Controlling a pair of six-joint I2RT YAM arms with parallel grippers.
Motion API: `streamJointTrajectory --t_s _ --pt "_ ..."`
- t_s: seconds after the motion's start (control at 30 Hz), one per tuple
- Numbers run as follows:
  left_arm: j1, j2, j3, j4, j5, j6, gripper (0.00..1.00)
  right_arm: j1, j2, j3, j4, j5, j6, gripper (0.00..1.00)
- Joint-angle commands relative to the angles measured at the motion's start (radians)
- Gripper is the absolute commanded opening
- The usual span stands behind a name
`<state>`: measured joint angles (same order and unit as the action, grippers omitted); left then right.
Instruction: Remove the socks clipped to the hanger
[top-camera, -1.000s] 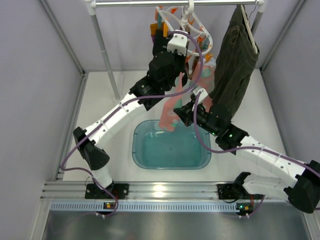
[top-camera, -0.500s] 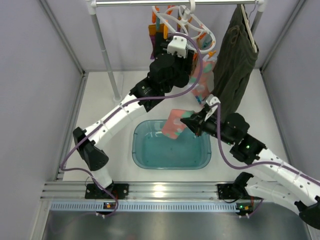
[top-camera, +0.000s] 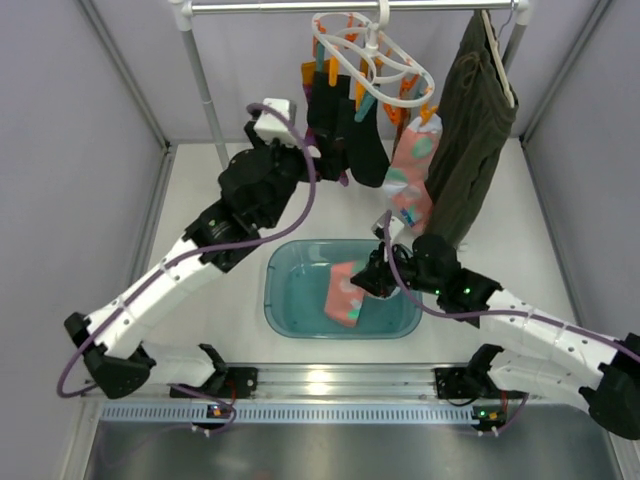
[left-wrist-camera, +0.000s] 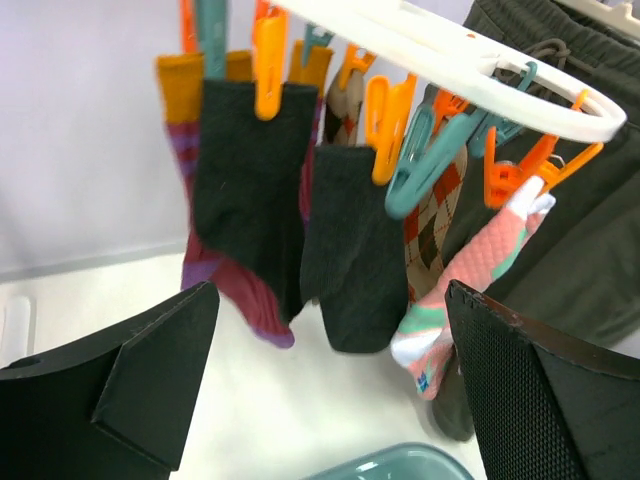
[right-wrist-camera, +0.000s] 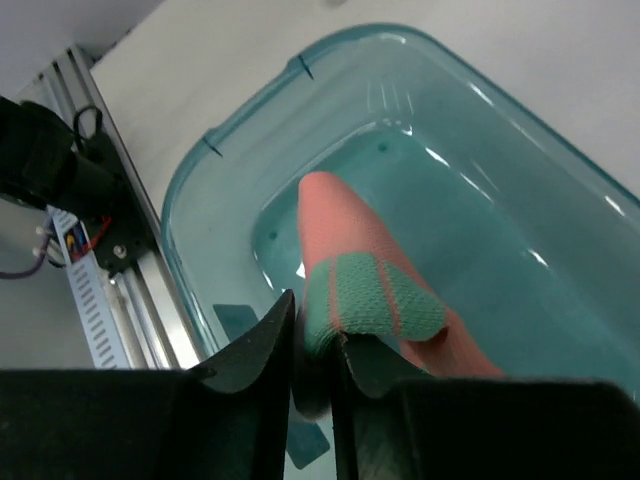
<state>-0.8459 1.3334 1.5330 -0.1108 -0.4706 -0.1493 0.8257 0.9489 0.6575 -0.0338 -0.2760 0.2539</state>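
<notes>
left gripper (left-wrist-camera: 330, 300) wide, facing hanger (left-wrist-camera: 450, 50) | right gripper (right-wrist-camera: 311, 342) pinching pink sock (right-wrist-camera: 350, 255) over bin (top-camera: 272, 300)

Bright, even light from above; shadows on the white bench (top-camera: 200, 190) are faint and soft; white glints streak the teal tub (right-wrist-camera: 480, 100) wall beyond the right jaws; glare sits on the metal rail (top-camera: 320, 380); both jaws loom dark and soft-edged; socks (left-wrist-camera: 250, 180) ahead of the left jaws read sharp; the pink sock (right-wrist-camera: 350, 240) pinched in the right jaws softens nearest them.
</notes>
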Motion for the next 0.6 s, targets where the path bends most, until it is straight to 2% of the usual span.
streamJointTrajectory --t_s 0.0,0.03,0.07,0.1,0.13,0.17,0.3,0.43,0.5,0.57 --pt "-0.001 -0.14 -0.111 0.031 -0.017 -0.079 0.99 0.03 0.042 -0.013 0.112 -0.034 0.074 0.2" --pt "-0.001 -0.166 -0.134 0.025 -0.022 -0.099 0.99 0.032 0.065 -0.012 0.112 -0.023 0.077 0.4" --pt "-0.001 -0.193 -0.184 0.007 -0.019 -0.11 0.99 0.03 0.068 -0.007 0.086 -0.006 0.081 0.55" --pt "-0.001 -0.241 -0.204 -0.004 -0.011 -0.117 0.99 0.03 0.067 0.005 0.071 0.012 0.079 0.78" --pt "-0.001 -0.269 -0.229 -0.015 -0.005 -0.134 0.99 0.032 0.044 0.011 0.052 0.052 0.074 0.86" --pt "-0.001 -0.317 -0.272 -0.03 0.019 -0.142 0.99 0.03 0.025 0.023 0.035 0.067 0.064 0.99" --pt "-0.001 -0.445 -0.382 -0.065 0.114 -0.179 0.98 0.029 -0.082 0.091 -0.118 0.187 0.01 0.99" --pt "-0.001 -0.564 -0.48 -0.069 0.237 -0.237 0.99 0.007 -0.127 0.172 -0.21 0.484 -0.053 1.0" --pt "-0.001 -0.597 -0.501 -0.09 0.286 -0.249 0.99 -0.043 -0.101 0.215 -0.213 0.521 -0.085 0.99" --pt "-0.001 -0.628 -0.514 -0.116 0.297 -0.253 0.98 -0.114 -0.07 0.238 -0.183 0.482 -0.093 0.99"
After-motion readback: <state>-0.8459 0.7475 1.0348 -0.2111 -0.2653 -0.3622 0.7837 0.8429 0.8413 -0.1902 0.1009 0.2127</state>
